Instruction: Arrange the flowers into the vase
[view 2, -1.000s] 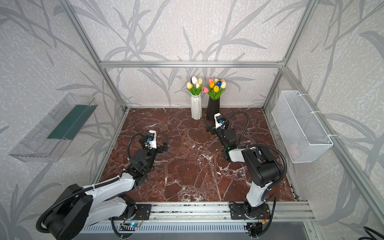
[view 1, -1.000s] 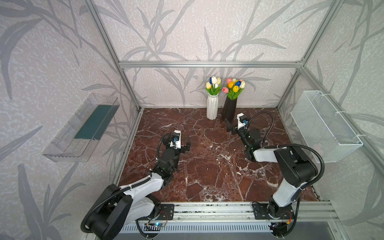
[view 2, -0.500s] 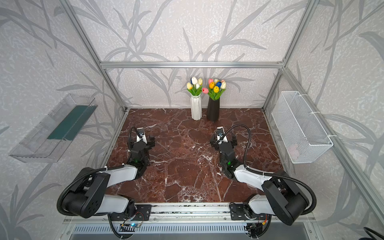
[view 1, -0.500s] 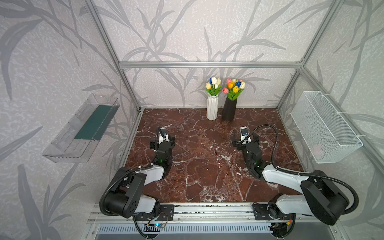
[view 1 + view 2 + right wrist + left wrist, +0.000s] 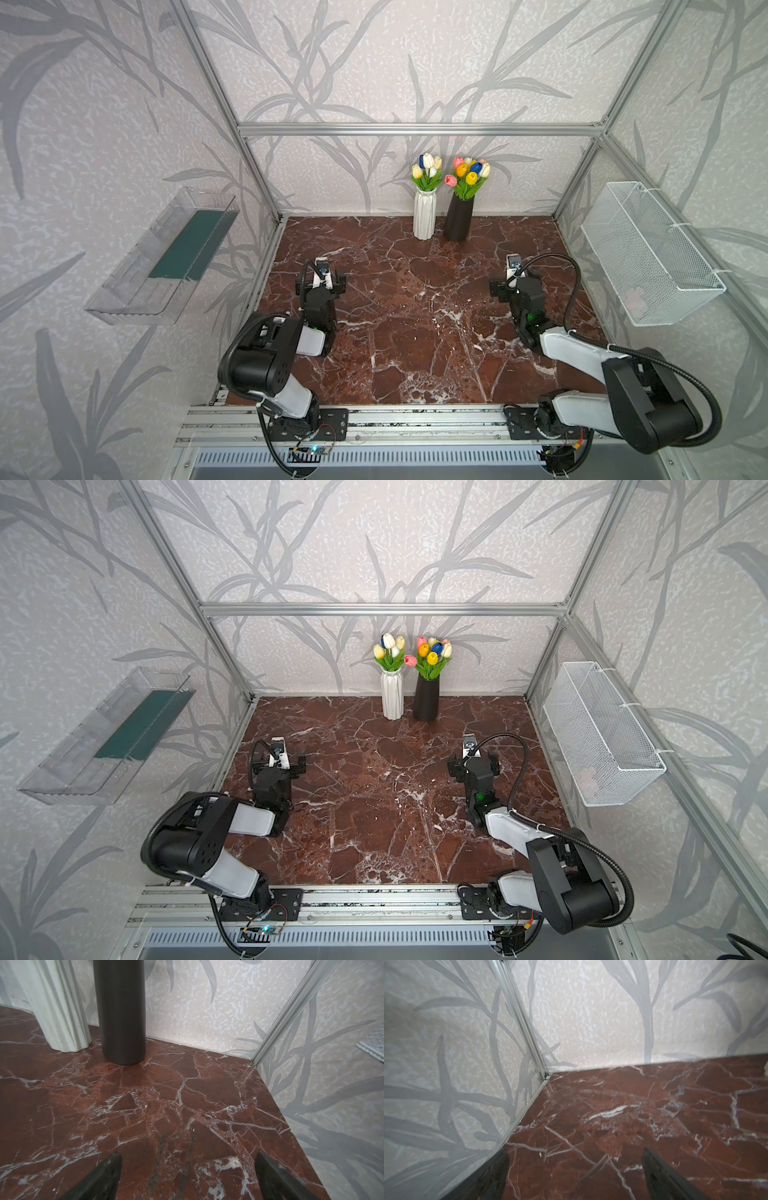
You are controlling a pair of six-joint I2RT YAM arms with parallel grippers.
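Jaws on the left gripper (image 5: 576, 1154) stand wide and empty, raised at about nine o'clock above the marble tabletop (image 5: 415, 332). At twelve o'clock, against the back wall, the white ribbed vase (image 5: 424, 216) holds cream, yellow and blue tulips (image 5: 426, 172). Just beside it, toward one o'clock, the black vase (image 5: 459, 218) holds a fuller bunch (image 5: 469, 176) with pink and orange heads too. The right gripper (image 5: 188, 1155), at three o'clock, is likewise spread wide with nothing between its fingers. No loose stem lies on the tabletop, so the arranging looks finished.
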